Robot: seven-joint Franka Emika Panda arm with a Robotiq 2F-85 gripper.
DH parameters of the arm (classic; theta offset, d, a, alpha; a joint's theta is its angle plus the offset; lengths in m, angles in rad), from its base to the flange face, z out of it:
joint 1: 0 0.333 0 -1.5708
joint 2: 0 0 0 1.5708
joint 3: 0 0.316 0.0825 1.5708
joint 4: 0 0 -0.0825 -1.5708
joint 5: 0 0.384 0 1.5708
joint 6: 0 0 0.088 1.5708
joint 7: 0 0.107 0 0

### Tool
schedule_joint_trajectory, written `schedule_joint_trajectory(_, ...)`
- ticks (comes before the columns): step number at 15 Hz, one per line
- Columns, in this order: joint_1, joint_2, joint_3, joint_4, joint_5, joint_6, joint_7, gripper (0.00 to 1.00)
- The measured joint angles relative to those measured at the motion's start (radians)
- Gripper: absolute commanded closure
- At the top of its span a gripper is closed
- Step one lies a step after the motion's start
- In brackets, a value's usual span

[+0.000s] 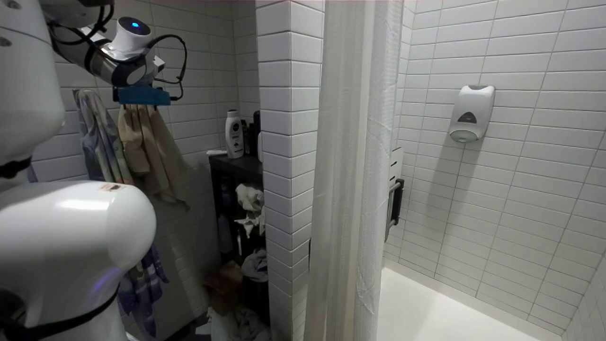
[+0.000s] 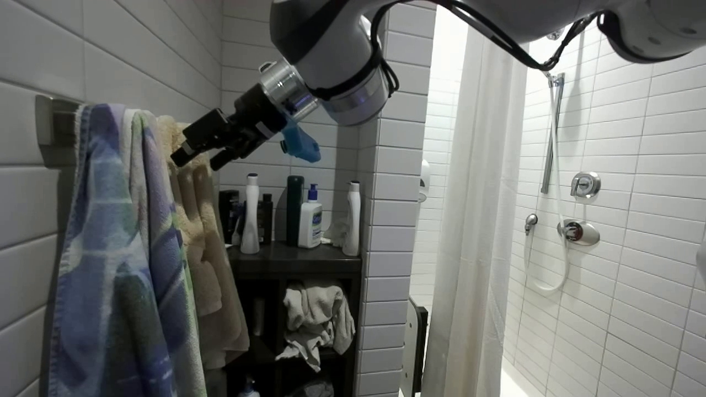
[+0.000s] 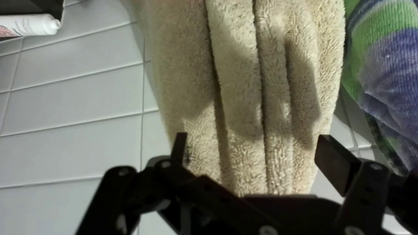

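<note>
Tiled wall (image 2: 27,209): white; runs behind the items nearest the jaws.

Shower curtain (image 2: 474,220): hangs well apart from the jaws.

Robot arm (image 2: 342,60): the only arm, hence the nearer one. In an exterior view (image 2: 342,60) it enters from the upper right and angles down and left toward the wall.

Surface (image 2: 295,267): dark; stands near the wall with open storage below.

Patterned towel (image 2: 105,264): blue, purple and green; hangs outside the jaws' opening.

Beige towel (image 3: 241,81): nearest item to the jaws; hangs between the patterned towel and the surface. Position: directly ahead of the jaws. Long axis: downward with a slight slant in both exterior views, top to bottom in the wrist view, with deep folds running the same way. The opening lies across this axis and, in the wrist view, spans nearly the towel's full width.

Crumpled pale cloth (image 2: 317,309): spills from the storage below the surface.

Gripper (image 3: 256,156): jaws spread wide, fingertips (image 3: 336,163) near opposite edges of the beige towel. Nothing is pinched. Contact with the towel cannot be confirmed.

Slim white bottle (image 2: 251,220) and pump bottle (image 2: 311,223): stand upright on the surface.

White tube (image 3: 32,25): lies at the surface's edge.
</note>
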Motion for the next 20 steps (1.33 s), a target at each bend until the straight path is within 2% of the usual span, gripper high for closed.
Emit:
schedule_joint_trajectory(12,0.001,0.069,0.003,0.073,-0.001,-0.007,-0.022,0.01)
schedule_joint_trajectory(14,0.001,0.074,0.005,0.080,-0.001,-0.008,-0.023,0.25)
schedule_joint_trajectory(16,0.001,0.077,0.006,0.085,-0.001,-0.008,-0.024,0.34)
schedule_joint_trajectory(20,0.000,0.078,0.006,0.091,-0.001,-0.008,-0.025,0.64)
